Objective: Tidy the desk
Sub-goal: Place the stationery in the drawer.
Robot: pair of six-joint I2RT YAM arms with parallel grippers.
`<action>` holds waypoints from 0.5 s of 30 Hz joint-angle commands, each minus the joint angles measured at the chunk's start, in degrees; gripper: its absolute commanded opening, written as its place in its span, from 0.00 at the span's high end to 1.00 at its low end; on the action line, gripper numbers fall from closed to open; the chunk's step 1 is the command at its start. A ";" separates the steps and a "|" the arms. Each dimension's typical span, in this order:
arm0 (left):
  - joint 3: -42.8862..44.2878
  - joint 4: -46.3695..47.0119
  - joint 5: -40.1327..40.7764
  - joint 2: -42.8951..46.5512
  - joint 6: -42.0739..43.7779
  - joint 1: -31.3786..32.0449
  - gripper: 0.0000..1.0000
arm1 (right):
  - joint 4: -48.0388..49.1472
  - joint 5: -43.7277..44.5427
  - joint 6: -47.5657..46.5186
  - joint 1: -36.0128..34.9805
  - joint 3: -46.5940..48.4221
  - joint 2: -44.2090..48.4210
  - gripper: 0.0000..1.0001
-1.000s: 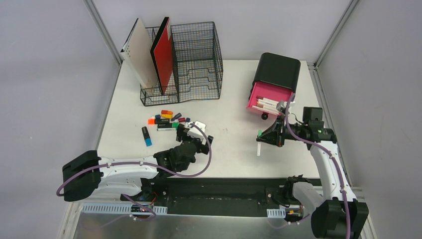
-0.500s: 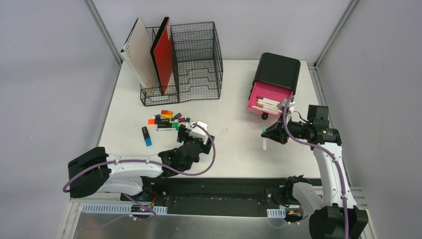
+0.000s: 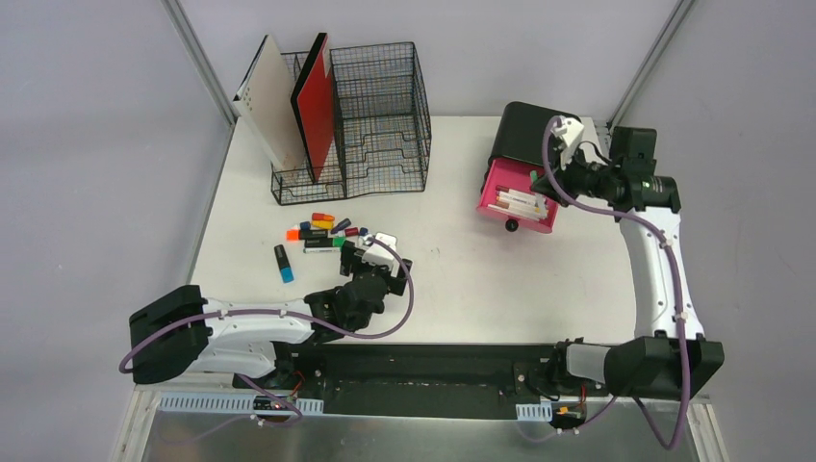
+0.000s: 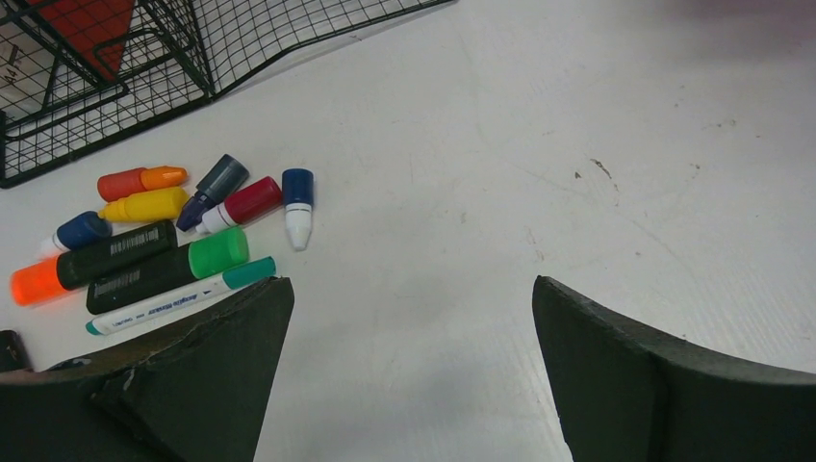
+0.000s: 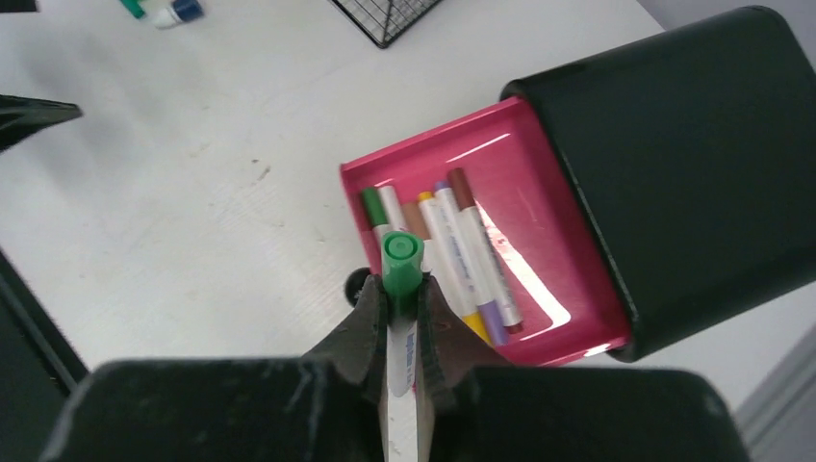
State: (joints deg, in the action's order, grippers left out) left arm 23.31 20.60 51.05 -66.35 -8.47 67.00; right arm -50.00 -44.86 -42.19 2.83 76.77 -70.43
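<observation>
A black wire-mesh organizer (image 3: 380,115) stands at the far left corner of the worktop (image 3: 462,279), with a white board (image 3: 274,101) and a red folder (image 3: 316,106) in its left slots. Loose markers (image 3: 322,231) lie clustered before it, a black-and-blue highlighter (image 3: 283,263) apart. Near the far right corner a black box (image 3: 535,135) has its pink drawer (image 3: 502,178) pulled out, pens (image 3: 520,202) inside; a green-capped marker (image 5: 402,265) is above the drawer.
</observation>
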 commanded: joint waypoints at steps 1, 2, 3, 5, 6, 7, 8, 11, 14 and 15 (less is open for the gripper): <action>2.36 -0.17 0.55 -1.37 -0.39 -0.43 0.01 | 2.90 9.07 -1.66 -2.64 5.57 -3.81 1.00; 2.43 -0.35 0.42 -1.55 -0.37 -0.46 0.01 | 3.15 10.37 -2.15 -4.17 6.23 -4.61 1.00; 2.58 -0.36 0.37 -1.66 -0.27 -0.47 0.01 | 3.35 12.55 -2.95 -5.41 6.79 -5.37 1.00; 2.58 -0.34 0.35 -1.68 -0.28 -0.45 0.01 | 3.57 15.70 -4.70 -7.31 8.01 -7.03 1.00; 2.47 -0.36 0.30 -1.68 -0.24 -0.47 0.01 | 3.65 16.71 -5.15 -7.91 8.80 -8.14 1.00; 2.48 -0.38 0.25 -1.60 -0.30 -0.46 0.01 | 3.64 17.68 -5.32 -8.00 9.55 -9.16 1.00; 2.39 -0.29 0.28 -1.52 -0.34 -0.47 0.01 | 3.93 18.74 -5.29 -8.09 10.14 -10.06 1.00; 1.97 -0.13 0.30 -1.00 -0.49 -0.46 0.01 | 6.04 22.24 -6.07 -8.70 10.31 -11.74 1.00; 1.66 0.18 0.28 -0.61 -0.47 -0.47 0.01 | 7.71 24.49 -7.75 -9.81 9.43 -12.42 0.98; 1.53 0.21 0.27 -0.44 -0.46 -0.46 0.01 | 7.92 24.62 -8.22 -10.11 9.25 -12.63 0.96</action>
State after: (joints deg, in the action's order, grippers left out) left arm 23.97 19.42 50.98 -68.01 -8.45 67.02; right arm -46.13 -25.06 -47.37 -5.91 84.53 -82.96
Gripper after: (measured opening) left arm 0.992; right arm 0.063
